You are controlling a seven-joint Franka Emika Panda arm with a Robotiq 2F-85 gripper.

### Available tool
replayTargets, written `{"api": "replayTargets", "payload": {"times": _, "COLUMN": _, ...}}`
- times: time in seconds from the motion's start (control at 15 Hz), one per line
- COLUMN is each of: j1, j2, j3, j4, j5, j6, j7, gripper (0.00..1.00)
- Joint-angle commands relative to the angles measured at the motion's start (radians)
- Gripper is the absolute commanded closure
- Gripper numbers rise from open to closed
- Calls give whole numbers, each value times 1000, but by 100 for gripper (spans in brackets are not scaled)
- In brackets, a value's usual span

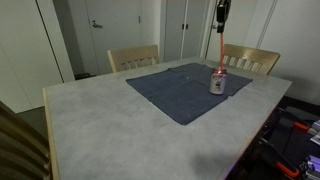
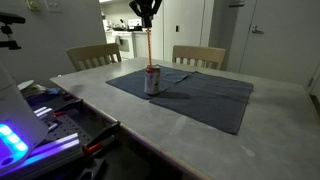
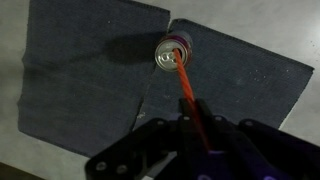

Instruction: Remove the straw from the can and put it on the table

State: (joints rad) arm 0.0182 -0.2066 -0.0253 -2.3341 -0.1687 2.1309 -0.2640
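Now our gripper (image 2: pixel 147 22) hangs straight above the can (image 2: pixel 152 82), jaws clenched on the upright straw (image 2: pixel 149 48), whose lower tip sits at the can's mouth.

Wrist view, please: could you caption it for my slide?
The gripper holds the red straw reaching down to the can on the mat.

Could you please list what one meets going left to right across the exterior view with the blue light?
In order: blue-lit device, wooden chair, can, second wooden chair. The gripper and straw overlap the can, so omitted.
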Motion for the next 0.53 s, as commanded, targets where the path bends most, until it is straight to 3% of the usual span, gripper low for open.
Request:
{"api": "replayTargets", "payload": {"times": 0.0, "j1": -1, "j2": -40, "j3": 14, "j4": 0, "j5": -19, "j6": -33, "j7": 19, "gripper": 98}}
{"api": "replayTargets", "payload": {"times": 0.47, "j1": 13, "j2": -109, "j3": 32, "j4": -1, "j5": -8, "j6": -43, "j7": 16, "gripper": 98}}
